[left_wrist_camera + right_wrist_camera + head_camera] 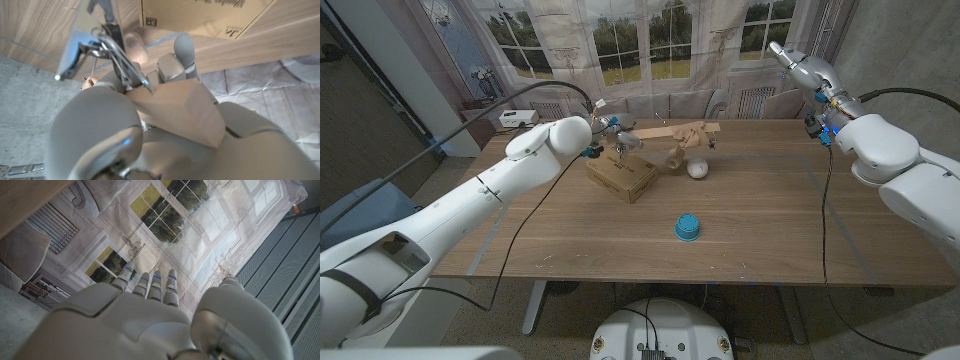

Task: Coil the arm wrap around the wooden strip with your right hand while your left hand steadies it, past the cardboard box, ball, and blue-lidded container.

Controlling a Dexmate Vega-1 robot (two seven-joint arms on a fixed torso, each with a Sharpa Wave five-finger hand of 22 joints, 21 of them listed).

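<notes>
Upper centre of the head frame, my left hand grips the stiff wooden strip while the soft, floppy arm wrap drapes it, so I'd pinch its loose end with my empty, fingers-extended right hand.

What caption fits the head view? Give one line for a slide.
Left hand holds the wooden strip with tan wrap above the cardboard box; right hand raised, apart.

In the head view the left hand is in plain view just right of its forearm, its fingers at the end of the wooden strip. The wooden strip is partly covered by the bunched arm wrap. The cardboard box is cut off in the left wrist view.
</notes>
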